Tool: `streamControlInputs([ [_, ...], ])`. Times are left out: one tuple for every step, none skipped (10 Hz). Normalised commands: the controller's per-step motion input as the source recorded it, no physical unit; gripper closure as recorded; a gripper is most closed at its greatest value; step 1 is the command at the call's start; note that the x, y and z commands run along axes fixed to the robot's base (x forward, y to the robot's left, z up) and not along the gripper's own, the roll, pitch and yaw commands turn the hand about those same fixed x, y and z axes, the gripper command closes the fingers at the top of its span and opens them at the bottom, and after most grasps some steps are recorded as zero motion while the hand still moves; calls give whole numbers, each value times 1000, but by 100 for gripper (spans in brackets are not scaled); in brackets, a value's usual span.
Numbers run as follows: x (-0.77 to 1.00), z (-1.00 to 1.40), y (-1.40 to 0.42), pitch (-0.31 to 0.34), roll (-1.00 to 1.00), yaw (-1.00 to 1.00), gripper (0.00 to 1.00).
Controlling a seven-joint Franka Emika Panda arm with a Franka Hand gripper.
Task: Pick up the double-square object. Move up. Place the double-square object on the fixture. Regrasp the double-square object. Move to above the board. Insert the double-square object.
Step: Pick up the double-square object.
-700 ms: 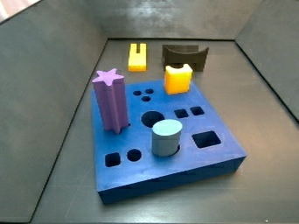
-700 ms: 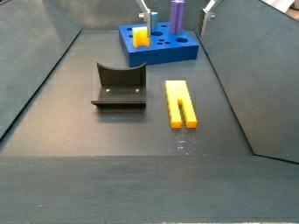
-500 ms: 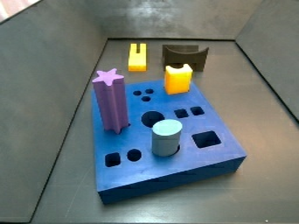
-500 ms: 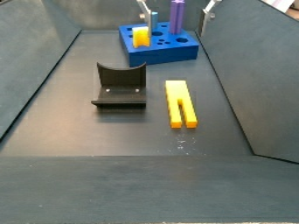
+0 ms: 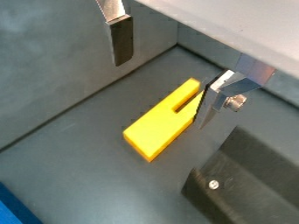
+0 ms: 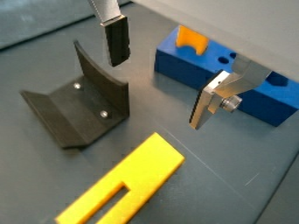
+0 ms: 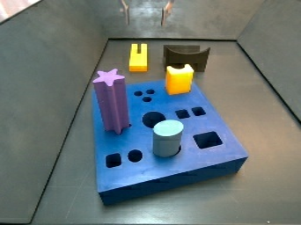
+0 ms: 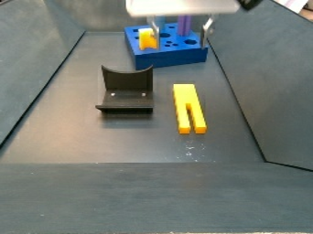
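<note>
The yellow bar (image 8: pixel 188 108), smooth and matte with a lengthwise groove, lies flat on the grey floor (image 8: pixel 73 128) just beside the dark fixture (image 8: pixel 124 90), whose top is scooped into a curve. The gripper (image 5: pixel 163 68) hangs above them with its flat silver fingers (image 5: pixel 121 35) spread wide and nothing between them. In a side view its body is cut off by the frame edge (image 8: pixel 181 7). Behind stands the thick blue board (image 7: pixel 165 141), carrying a purple star peg (image 7: pixel 111 101), a pale cylinder (image 7: pixel 168 138) and a stubby orange peg (image 7: pixel 179 78).
</note>
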Motion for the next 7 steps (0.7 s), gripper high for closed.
streamControlInputs([
  [-243,-860,31,-129,137,43,0],
  [-423,-1000,49,-60,129,0,0],
  [-340,-1000,114,-56,59,0,0],
  [-14,-360,0,-43,0,0,0],
  [0,-20,-31,0,0,0,0],
  [91,-886,0,-47,0,-23,0],
  [83,-1000,37,-41,44,-63,0],
])
